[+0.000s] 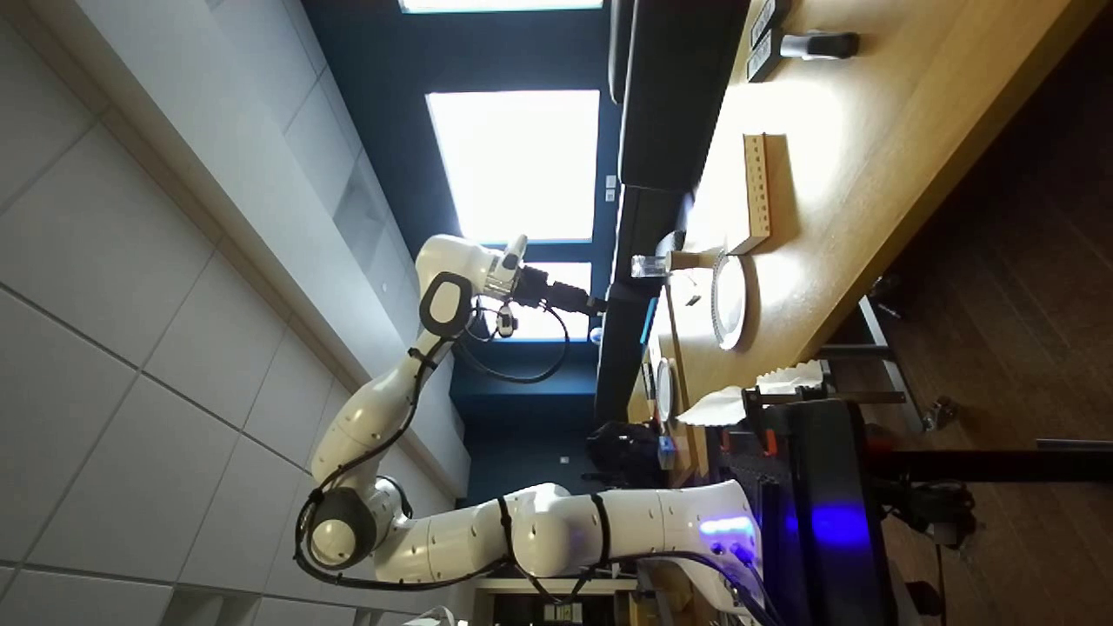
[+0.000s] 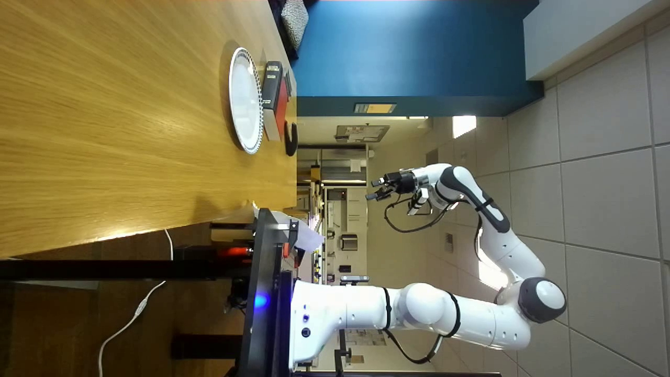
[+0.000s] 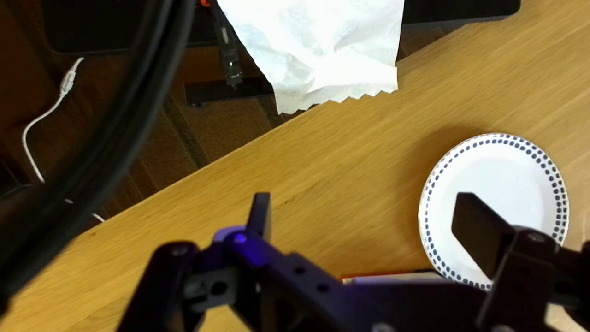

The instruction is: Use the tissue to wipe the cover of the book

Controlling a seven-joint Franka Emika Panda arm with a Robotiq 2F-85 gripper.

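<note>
The white tissue [image 1: 717,407], zigzag-edged, lies by the robot's base mount; it also shows in an exterior view [image 2: 306,233]. In the wrist view the tissue [image 3: 318,50] overlaps the table edge. The book [image 1: 756,193] shows as a pale tan block with a row of small marks. In an exterior view a book [image 2: 272,86] has a dark lettered spine and some red. In the wrist view, a red-edged strip of pages [image 3: 392,276] shows, mostly hidden by my gripper [image 3: 363,193]. My gripper, also in exterior views [image 1: 598,306] [image 2: 372,189], is open and empty, high above the table.
A white plate with a dotted rim [image 1: 729,300] [image 2: 246,99] [image 3: 493,184] stands close to the book on the wooden table [image 2: 131,131]. A clear glass-like item [image 1: 648,267] and black boxes [image 1: 765,52] are on the table too. A black cable [image 3: 115,115] crosses the wrist view.
</note>
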